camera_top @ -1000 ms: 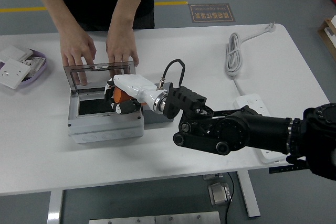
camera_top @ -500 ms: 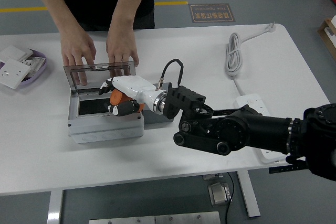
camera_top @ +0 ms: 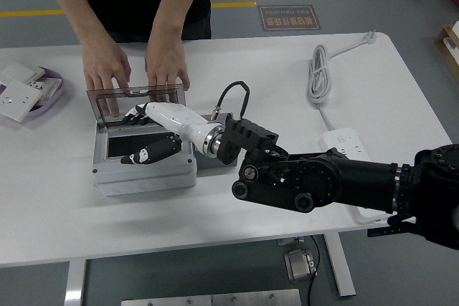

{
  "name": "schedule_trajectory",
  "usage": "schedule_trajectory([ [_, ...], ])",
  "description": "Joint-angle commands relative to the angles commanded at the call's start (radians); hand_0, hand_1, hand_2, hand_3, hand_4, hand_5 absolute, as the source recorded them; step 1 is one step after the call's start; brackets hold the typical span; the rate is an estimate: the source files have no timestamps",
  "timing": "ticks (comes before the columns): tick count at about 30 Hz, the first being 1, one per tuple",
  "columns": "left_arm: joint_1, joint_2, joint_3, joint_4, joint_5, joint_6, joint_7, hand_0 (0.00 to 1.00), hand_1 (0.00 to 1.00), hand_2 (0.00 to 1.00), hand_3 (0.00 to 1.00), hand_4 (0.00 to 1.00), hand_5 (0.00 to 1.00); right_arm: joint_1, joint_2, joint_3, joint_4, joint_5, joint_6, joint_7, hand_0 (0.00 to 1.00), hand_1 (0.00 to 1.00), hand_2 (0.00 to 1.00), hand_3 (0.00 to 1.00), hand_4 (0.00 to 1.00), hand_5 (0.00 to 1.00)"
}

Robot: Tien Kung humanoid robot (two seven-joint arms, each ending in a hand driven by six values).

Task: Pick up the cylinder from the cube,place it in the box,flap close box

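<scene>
Right hand (camera_top: 147, 134): I see it over the box (camera_top: 143, 159), fingers spread wide, holding nothing.
Cylinder: I can't make it out; the hand covers the box's opening.
Lid (camera_top: 136, 96): standing up at the far side.
Person's hands (camera_top: 136, 69): both resting on the lid's top edge.

High head view over table (camera_top: 237, 241)

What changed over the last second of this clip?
The right hand let go of the orange cylinder, which no longer shows, and spread its fingers further left over the open box. The person's hands stayed on the raised lid.
</scene>
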Motion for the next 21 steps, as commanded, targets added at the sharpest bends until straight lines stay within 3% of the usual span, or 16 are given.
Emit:
schedule_trajectory([
  [4, 0.009, -0.002, -0.007, 0.0, 0.002, -0.001, 0.0, 0.629, 0.647, 0.625, 0.668, 0.722, 0.253, 0.009, 0.0, 0.059, 0.076, 0.056, 0.016, -0.004, 0.854, 0.758, 0.773, 0.784, 0.996, 0.497],
  [7, 0.01, -0.001, -0.007, 0.001, 0.002, -0.001, 0.0, 0.629, 0.647, 0.625, 0.668, 0.722, 0.253, 0.029, 0.0, 0.085, 0.087, 0.076, 0.018, -0.003, 0.85, 0.754, 0.767, 0.778, 0.998, 0.516],
  [16, 0.003, 0.004, -0.01, 0.0, 0.007, -0.001, 0.0, 0.629, 0.647, 0.625, 0.668, 0.722, 0.253, 0.085, 0.0, 0.076, -0.064, 0.153, 0.01, 0.038, 0.834, 0.736, 0.75, 0.769, 0.997, 0.525],
  [21, 0.002, 0.005, -0.008, 0.0, 0.007, -0.001, 0.0, 0.629, 0.647, 0.625, 0.668, 0.722, 0.253, 0.099, 0.0, 0.072, -0.109, 0.163, 0.007, 0.047, 0.82, 0.725, 0.743, 0.763, 0.993, 0.525],
])
